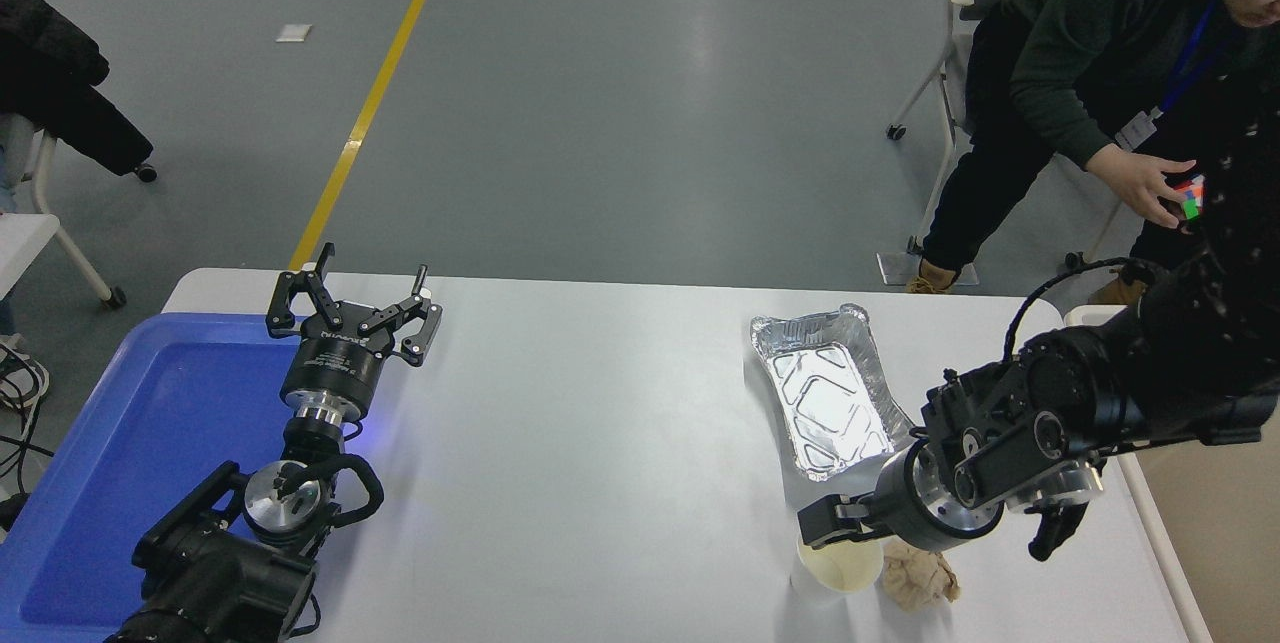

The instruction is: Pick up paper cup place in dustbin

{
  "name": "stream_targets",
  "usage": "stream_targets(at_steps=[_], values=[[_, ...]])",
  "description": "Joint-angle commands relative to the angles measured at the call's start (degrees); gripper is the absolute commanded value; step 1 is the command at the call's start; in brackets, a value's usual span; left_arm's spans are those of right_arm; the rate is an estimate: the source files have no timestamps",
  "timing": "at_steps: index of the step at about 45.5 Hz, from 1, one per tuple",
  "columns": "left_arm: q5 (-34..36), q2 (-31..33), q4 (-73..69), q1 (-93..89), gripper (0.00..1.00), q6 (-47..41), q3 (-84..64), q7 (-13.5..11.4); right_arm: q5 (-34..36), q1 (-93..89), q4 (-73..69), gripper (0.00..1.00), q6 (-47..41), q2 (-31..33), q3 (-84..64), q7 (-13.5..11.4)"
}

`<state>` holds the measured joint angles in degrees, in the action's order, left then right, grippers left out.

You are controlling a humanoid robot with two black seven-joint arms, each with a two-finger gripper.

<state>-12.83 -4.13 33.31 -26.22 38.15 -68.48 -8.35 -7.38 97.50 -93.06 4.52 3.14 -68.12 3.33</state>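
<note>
a white table [600, 443] stands on a grey floor crossed by a yellow line [370, 103], a person [1090, 53] seated at its far right. from my station, the right gripper [825, 525] sits directly over the paper cup [838, 565], covering the far rim; i cannot tell whether its fingers are apart or together. the cup stands upright near the front edge, mouth up, touching a crumpled paper ball [918, 575], near the foil tray [828, 391]. the dustbin [1215, 523] is cut off at right. the left gripper [355, 308] rests spread by the blue tray [130, 443].
</note>
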Motion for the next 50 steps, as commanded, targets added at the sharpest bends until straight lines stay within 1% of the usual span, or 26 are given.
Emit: stream_targets(at_steps=[1, 2, 5, 6, 8, 9, 10, 11, 28, 40, 46, 50], values=[[0.00, 0.00, 0.00, 0.03, 0.99, 0.00, 0.01, 0.00, -0.88, -2.75, 2.00, 0.66, 1.28, -0.15, -0.17, 0.36], [0.00, 0.00, 0.00, 0.03, 0.99, 0.00, 0.01, 0.00, -0.97, -2.84, 2.26, 0.56, 1.28, -0.24, -0.26, 0.71], [0.00, 0.00, 0.00, -0.05, 0.99, 0.00, 0.01, 0.00, -1.84, -2.93, 2.79, 0.38, 1.28, -0.24, -0.78, 2.46], [0.00, 0.00, 0.00, -0.05, 0.99, 0.00, 0.01, 0.00, -2.19, -3.10, 2.88, 0.33, 1.46, -0.24, -1.05, 2.73], [0.00, 0.00, 0.00, -0.05, 0.99, 0.00, 0.01, 0.00, -2.55, -3.37, 3.14, 0.30, 1.81, -0.24, -1.57, 2.99], [0.00, 0.00, 0.00, -0.05, 0.99, 0.00, 0.01, 0.00, -2.72, -3.37, 3.14, 0.23, 2.07, -0.24, -1.75, 2.99], [0.00, 0.00, 0.00, 0.03, 0.99, 0.00, 0.01, 0.00, -2.81, -3.45, 3.14, 0.09, 2.16, -0.24, -2.01, 2.99], [0.00, 0.00, 0.00, -0.05, 0.99, 0.00, 0.01, 0.00, -2.90, -3.54, 3.14, 0.00, 2.16, -0.24, -2.19, 3.08], [0.00, 0.00, 0.00, -0.05, 0.99, 0.00, 0.01, 0.00, -3.51, -4.33, 2.88, 0.00, 2.43, 0.02, -3.60, 3.17], [0.00, 0.00, 0.00, -0.05, 0.99, 0.00, 0.01, 0.00, -2.90, -2.32, 1.65, 0.00, 2.34, 0.81, -3.51, 4.31], [0.00, 0.00, 0.00, 0.03, 0.99, 0.00, 0.01, 0.00, -2.72, 4.26, -2.91, 0.00, 0.94, 4.32, -2.72, 4.66], [0.00, 0.00, 0.00, -0.05, 0.99, 0.00, 0.01, 0.00, -2.99, 11.64, -5.47, 0.00, -4.41, 7.92, -2.19, 5.72]])
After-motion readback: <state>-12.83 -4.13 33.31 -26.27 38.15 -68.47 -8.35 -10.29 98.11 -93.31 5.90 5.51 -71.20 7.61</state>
